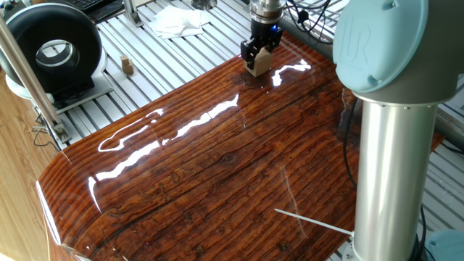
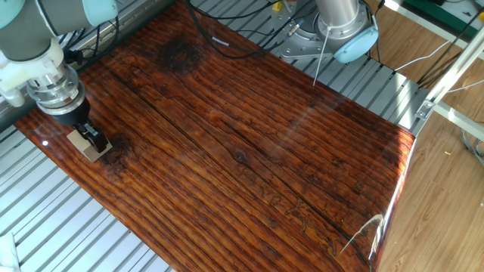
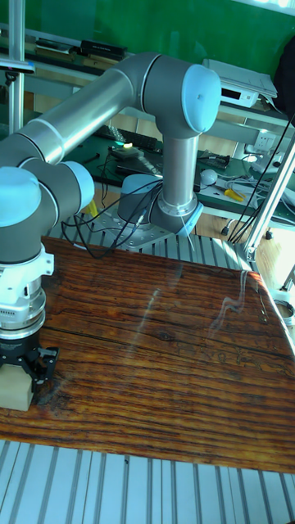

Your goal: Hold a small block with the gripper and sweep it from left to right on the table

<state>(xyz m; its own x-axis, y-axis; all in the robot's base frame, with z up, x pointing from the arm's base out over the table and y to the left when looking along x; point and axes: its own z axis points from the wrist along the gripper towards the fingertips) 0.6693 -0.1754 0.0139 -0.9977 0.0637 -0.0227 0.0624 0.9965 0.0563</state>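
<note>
One fixed view looks down across the table (image 1: 217, 174) from beside the arm's base, gripper (image 1: 257, 56) at top centre. The other fixed view faces back, gripper (image 2: 85, 136) at left. The tall fixed view sits low, close, gripper (image 3: 23, 368) lower left.

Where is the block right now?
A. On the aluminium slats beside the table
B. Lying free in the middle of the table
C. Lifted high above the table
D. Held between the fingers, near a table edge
D: the gripper is shut on the block, low at the table edge.
</note>
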